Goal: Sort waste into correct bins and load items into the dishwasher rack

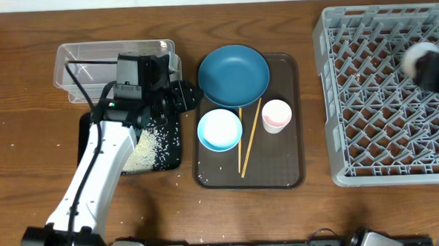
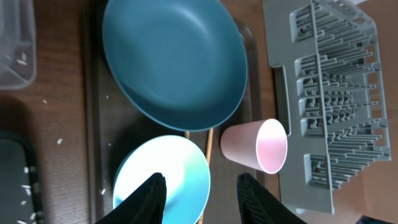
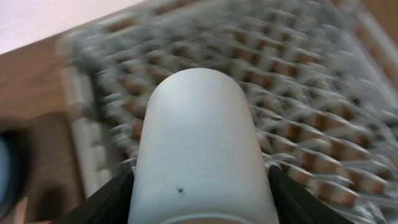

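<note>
Over at 3 o'clock in the overhead view, the right gripper (image 1: 423, 58) is seen above the dishwasher rack (image 1: 368, 131). A white cup (image 3: 199, 143) is clamped firmly between its 2 fingers, with the lattice blurred behind it in the wrist view. The step in hand is judged to be the loading of this cup. It is best done if the cup is carried clear of the rack's low wall, lined up over 1 open cell of the grid and lowered until it is seated before the grip is eased; which end of the cup faces down cannot be told for certain. A drop from height should be avoided, since a light cup is likely to bounce or tip on the ribs. At 9 o'clock, the left gripper (image 2: 202, 199) is held over the left edge of the serving tray (image 1: 288, 172), its jaws partly apart and nothing caught between them. The pale bowl (image 2: 161, 180) is framed just under it, with the blue plate (image 2: 174, 62) at 12 o'clock of the bowl, the second cup (image 2: 258, 146) at 3 o'clock and the chopsticks (image 1: 250, 136) between bowl and cup. Rice grains (image 1: 143, 152) are piled in the black tray (image 1: 173, 158), with the clear tub (image 1: 76, 59) at its 12 o'clock.
</note>
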Tool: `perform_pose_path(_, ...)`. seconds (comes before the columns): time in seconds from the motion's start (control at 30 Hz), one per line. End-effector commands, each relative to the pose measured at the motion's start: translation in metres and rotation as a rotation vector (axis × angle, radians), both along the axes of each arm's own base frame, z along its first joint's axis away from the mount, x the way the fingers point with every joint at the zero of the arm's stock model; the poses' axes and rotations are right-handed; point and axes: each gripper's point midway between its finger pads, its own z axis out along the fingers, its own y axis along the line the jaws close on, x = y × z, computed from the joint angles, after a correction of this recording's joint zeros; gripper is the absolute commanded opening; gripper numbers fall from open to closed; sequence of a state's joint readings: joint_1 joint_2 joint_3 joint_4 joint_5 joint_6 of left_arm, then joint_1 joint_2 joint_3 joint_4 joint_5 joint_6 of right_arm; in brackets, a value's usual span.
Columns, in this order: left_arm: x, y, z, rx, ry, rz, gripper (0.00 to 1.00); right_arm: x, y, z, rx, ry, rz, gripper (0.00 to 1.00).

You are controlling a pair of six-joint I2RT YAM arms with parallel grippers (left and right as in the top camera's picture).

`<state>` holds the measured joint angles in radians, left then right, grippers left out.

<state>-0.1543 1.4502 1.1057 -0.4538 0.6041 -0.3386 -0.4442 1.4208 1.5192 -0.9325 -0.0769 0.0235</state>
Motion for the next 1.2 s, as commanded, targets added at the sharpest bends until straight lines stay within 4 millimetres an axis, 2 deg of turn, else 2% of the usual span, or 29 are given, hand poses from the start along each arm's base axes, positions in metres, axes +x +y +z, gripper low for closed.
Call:
perform_pose_path(0.0,0.001,0.004,0.002,0.03,-0.022,0.0,0.41,-0.011,-0.058,-0.008,-0.01,0.072,-0.22,0.01)
perform_pose_path(0.13,0.0,0.004,0.001,0.032,-0.016,0.0,0.41,-0.027,-0.105,-0.023,0.014,0.15,-0.368,0.01)
perform_pose_path(0.27,0.0,0.004,0.001,0.032,-0.017,0.0,0.4,-0.049,-0.138,-0.058,0.085,0.238,-0.476,0.01)
perform_pose_path(0.5,0.0,0.004,0.001,0.031,-0.017,0.0,0.4,-0.077,-0.163,-0.117,0.196,0.395,-0.557,0.02)
perform_pose_path(0.63,0.0,0.004,0.001,0.031,-0.017,0.0,0.41,-0.076,-0.167,-0.138,0.229,0.429,-0.558,0.13)
perform_pose_path(0.67,0.0,0.004,0.001,0.031,-0.017,0.0,0.41,-0.074,-0.166,-0.142,0.24,0.433,-0.553,0.2)
perform_pose_path(0.7,0.0,0.004,0.001,0.031,-0.017,0.0,0.44,-0.071,-0.164,-0.145,0.258,0.428,-0.543,0.34)
perform_pose_path(0.77,0.0,0.004,0.001,0.031,-0.017,0.0,0.45,-0.065,-0.161,-0.147,0.288,0.406,-0.523,0.8)
perform_pose_path(0.8,0.0,0.004,0.001,0.031,-0.017,0.0,0.47,-0.062,-0.159,-0.147,0.3,0.394,-0.515,0.99)
perform_pose_path(0.97,0.002,0.004,0.003,0.033,-0.035,-0.004,0.5,-0.048,-0.148,-0.133,0.356,0.316,-0.463,0.99)
perform_pose_path(1.1,0.008,0.001,0.006,0.045,-0.069,-0.002,0.5,-0.041,-0.137,-0.107,0.35,0.246,-0.426,0.99)
perform_pose_path(1.17,0.01,-0.001,0.006,0.068,-0.085,0.002,0.5,-0.041,-0.134,-0.095,0.329,0.225,-0.415,0.92)
